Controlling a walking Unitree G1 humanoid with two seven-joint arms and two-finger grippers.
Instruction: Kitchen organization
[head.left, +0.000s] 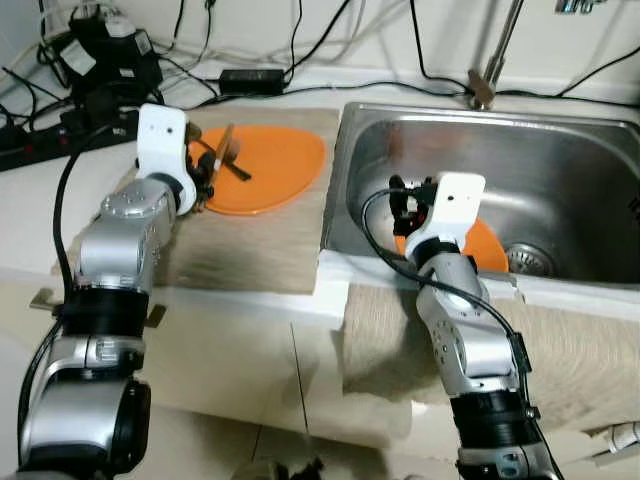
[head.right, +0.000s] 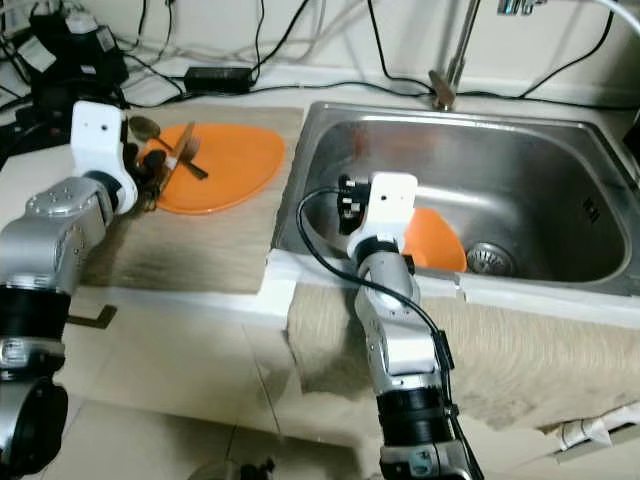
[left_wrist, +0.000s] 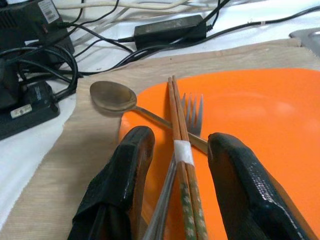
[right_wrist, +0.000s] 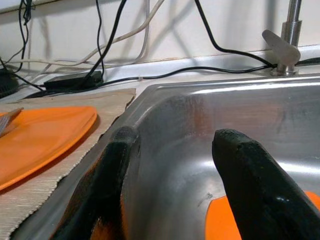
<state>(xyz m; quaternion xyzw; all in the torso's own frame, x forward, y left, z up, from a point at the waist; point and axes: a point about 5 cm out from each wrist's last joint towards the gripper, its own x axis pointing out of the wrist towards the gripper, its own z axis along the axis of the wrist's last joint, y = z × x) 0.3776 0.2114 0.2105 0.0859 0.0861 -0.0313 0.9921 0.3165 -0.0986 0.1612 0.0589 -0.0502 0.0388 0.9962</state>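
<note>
An orange plate (head.left: 270, 165) lies on a tan mat (head.left: 240, 250) left of the sink. Across its left edge rest a pair of wooden chopsticks (left_wrist: 182, 165), a fork (left_wrist: 192, 112) and a spoon (left_wrist: 112, 96) whose bowl lies on the mat. My left gripper (left_wrist: 182, 145) is open at that edge, one finger on each side of the chopsticks and fork handle without touching them. A second orange plate (head.left: 488, 245) lies in the steel sink (head.left: 560, 150). My right gripper (right_wrist: 172, 137) is held open over the sink, well above that plate, holding nothing.
A faucet (head.left: 485, 85) stands behind the sink. Black cables, a power adapter (head.left: 250, 78) and other black devices (head.left: 100, 50) crowd the counter behind the mat. A beige cloth (head.left: 580, 350) drapes over the counter's front edge below the sink.
</note>
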